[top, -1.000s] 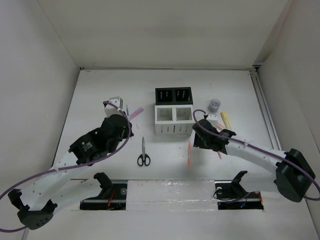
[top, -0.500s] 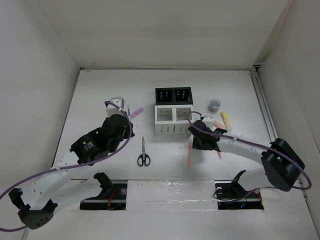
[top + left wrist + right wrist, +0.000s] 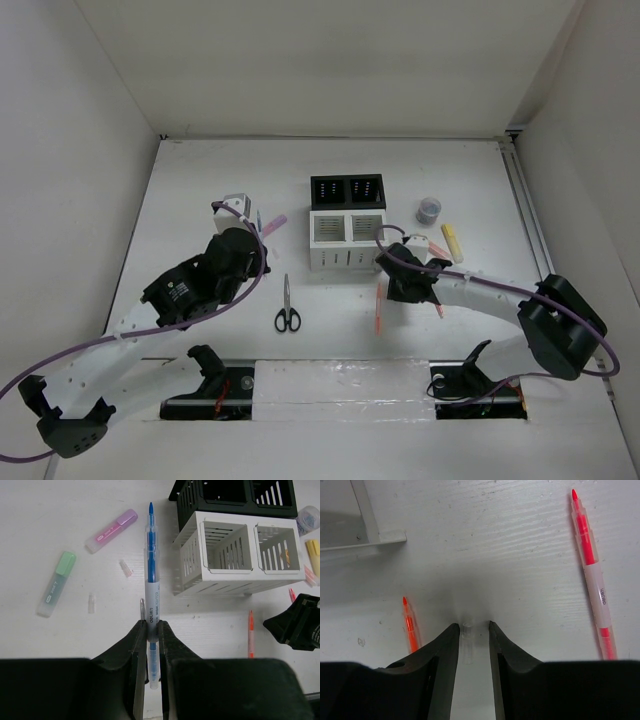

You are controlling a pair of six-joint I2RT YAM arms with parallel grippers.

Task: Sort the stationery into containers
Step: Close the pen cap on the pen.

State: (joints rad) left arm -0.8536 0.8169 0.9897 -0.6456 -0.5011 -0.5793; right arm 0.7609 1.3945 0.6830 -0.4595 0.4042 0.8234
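Blue pen (image 3: 151, 565) clamped near its middle in left gripper (image 3: 151, 626), above the tabletop's left half, short of white organizer (image 3: 210, 582). Right gripper (image 3: 471, 628) spread, low, right of centre. Risk: mid-pen grip lets pen pivot, tip catching compartment rim.

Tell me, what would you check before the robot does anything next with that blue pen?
1. Grip on the blue pen: ok, the left hand pinches it near the middle.
2. Room in the white organizer: ok, its left half looks empty.
3. Right hand open: ok, jaws apart.
4. Something in its grasp: cannot tell, only a faint clear blur there.
5. Right arm out of the way: not ok, probably; it sits close to the organizer's front right corner.
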